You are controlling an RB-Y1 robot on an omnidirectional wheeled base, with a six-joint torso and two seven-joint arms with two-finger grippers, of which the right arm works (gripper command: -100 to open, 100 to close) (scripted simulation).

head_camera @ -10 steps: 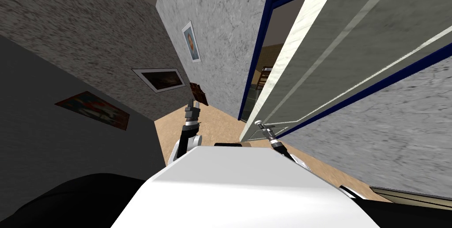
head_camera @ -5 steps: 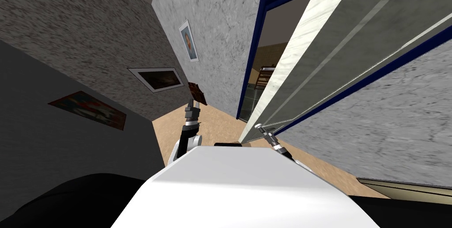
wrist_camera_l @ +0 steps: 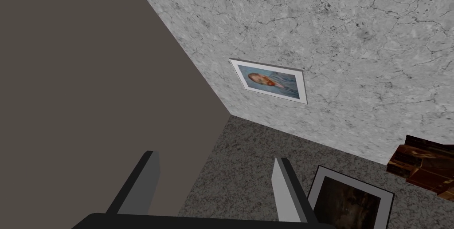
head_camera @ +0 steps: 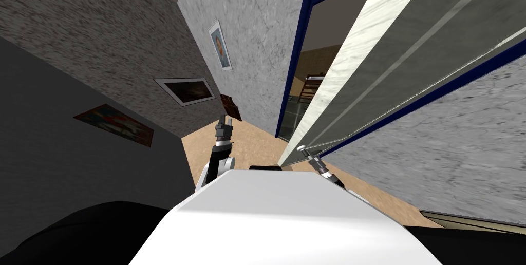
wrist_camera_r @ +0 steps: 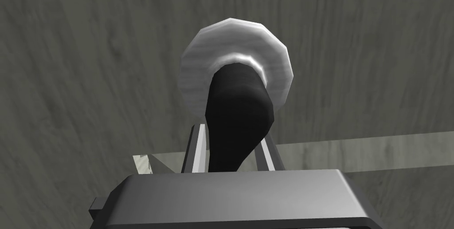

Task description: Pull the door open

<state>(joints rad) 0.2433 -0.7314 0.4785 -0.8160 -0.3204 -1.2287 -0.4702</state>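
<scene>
Right gripper (wrist_camera_r: 232,145) is pinching the dark handle (wrist_camera_r: 237,106) out from its pale rosette (wrist_camera_r: 195,75), risking slipping off if pulling strays from the door's (wrist_camera_r: 88,84) arc.

The left forearm (head_camera: 220,167) was white, ending in a dark joint and a grey wrist. The left tool (wrist_camera_l: 215,159) and right tool (wrist_camera_r: 232,144) matched: a dark grey box bearing two thin blades, light grey on the flat and darker at the edges.
</scene>
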